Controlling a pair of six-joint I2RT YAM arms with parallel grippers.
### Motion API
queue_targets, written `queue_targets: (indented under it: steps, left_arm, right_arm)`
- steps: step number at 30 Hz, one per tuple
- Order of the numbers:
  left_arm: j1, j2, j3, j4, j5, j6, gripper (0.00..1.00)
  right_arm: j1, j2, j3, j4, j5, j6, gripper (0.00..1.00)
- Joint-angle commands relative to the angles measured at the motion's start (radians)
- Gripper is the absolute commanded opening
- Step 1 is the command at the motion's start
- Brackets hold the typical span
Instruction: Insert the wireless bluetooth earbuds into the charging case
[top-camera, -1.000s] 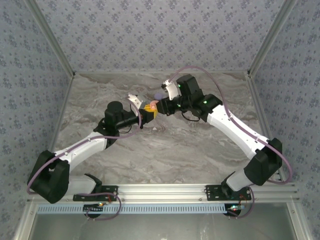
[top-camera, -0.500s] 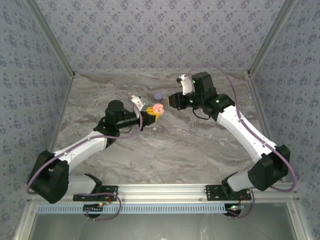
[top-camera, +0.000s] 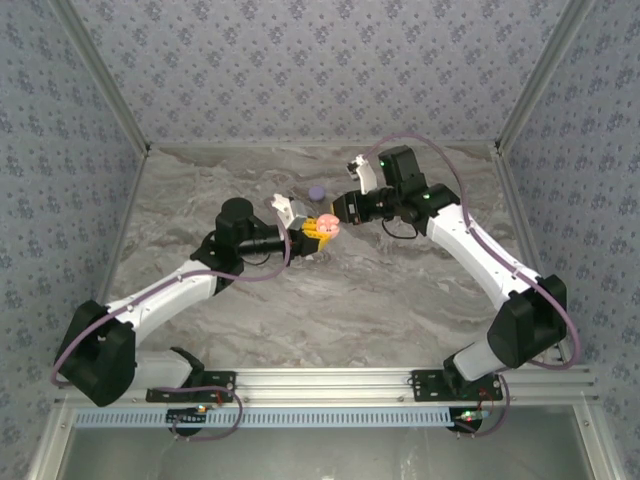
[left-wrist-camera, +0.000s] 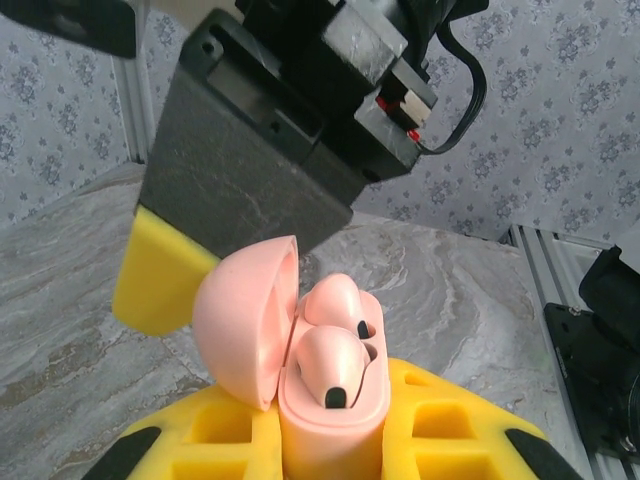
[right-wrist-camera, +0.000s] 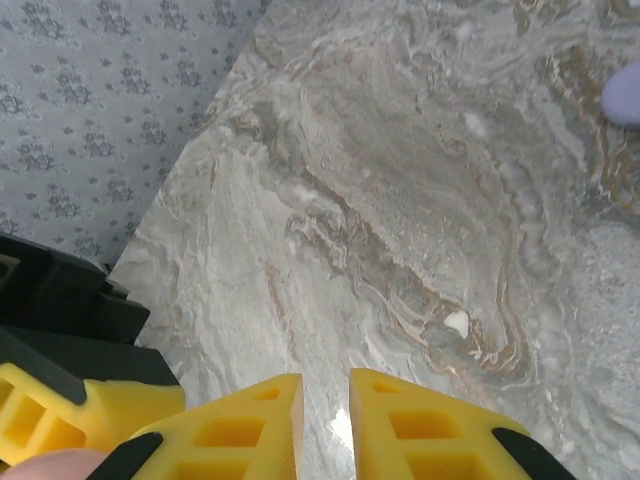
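My left gripper (left-wrist-camera: 330, 455) is shut on a pink charging case (left-wrist-camera: 332, 415), held upright between its yellow pads (left-wrist-camera: 452, 420). The case's lid (left-wrist-camera: 243, 318) hangs open to the left. Two pink earbuds (left-wrist-camera: 335, 362) sit side by side in the case, their black tips showing. Seen from above, the case (top-camera: 325, 222) is held over the middle of the table by the left gripper (top-camera: 317, 229). My right gripper (top-camera: 345, 209) hovers just right of it, almost touching. In the right wrist view the right gripper (right-wrist-camera: 326, 425) has a narrow slit between its fingers and nothing in it.
A small lilac piece (top-camera: 316, 192) lies on the marble table (top-camera: 400, 300) behind the two grippers, also at the right wrist view's top right edge as a lilac blob (right-wrist-camera: 625, 95). Patterned walls close the table on three sides.
The right gripper pulled back to the right, then came back close to the case. The left gripper carried the case slightly right. Neither grip changed.
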Motion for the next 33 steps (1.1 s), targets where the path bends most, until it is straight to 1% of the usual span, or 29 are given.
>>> queue_targets:
  steps: [1,9,13,16,20,21,23,25,28,30,33]
  left_arm:
    - [-0.004,0.018,0.046,-0.015,-0.01,0.022,0.07]
    - [-0.004,0.032,0.051,-0.042,-0.058,0.035,0.07]
    - [-0.004,0.033,0.05,-0.043,-0.073,0.031,0.07]
    - [-0.003,0.041,0.058,-0.053,-0.088,0.021,0.07]
    - [0.003,0.076,0.09,-0.105,-0.156,-0.018,0.07]
    - [0.008,0.089,0.098,-0.114,-0.174,-0.038,0.07]
    - [0.022,0.115,0.109,-0.117,-0.202,-0.088,0.07]
    - [0.031,0.14,0.127,-0.136,-0.23,-0.138,0.08]
    - [0.047,0.188,0.153,-0.165,-0.27,-0.214,0.08]
    - [0.062,0.224,0.162,-0.164,-0.291,-0.288,0.08]
    - [0.087,0.281,0.193,-0.186,-0.28,-0.404,0.1]
  right_arm:
    - [0.007,-0.001,0.045,-0.038,-0.07,-0.028,0.22]
    - [0.013,-0.012,0.054,-0.047,-0.095,-0.044,0.22]
    - [0.013,-0.014,0.055,-0.055,-0.07,-0.048,0.23]
    - [0.012,-0.016,0.054,-0.067,0.009,-0.044,0.23]
    - [0.001,-0.016,0.057,-0.102,0.217,-0.016,0.25]
    - [-0.005,-0.016,0.054,-0.103,0.277,-0.003,0.26]
    - [-0.018,-0.02,0.047,-0.14,0.357,0.018,0.26]
    - [-0.037,-0.024,0.033,-0.152,0.398,0.038,0.27]
    - [-0.061,-0.041,0.001,-0.145,0.407,0.049,0.28]
    - [-0.071,-0.057,-0.022,-0.135,0.408,0.053,0.28]
    - [-0.08,-0.072,-0.043,-0.128,0.408,0.052,0.28]
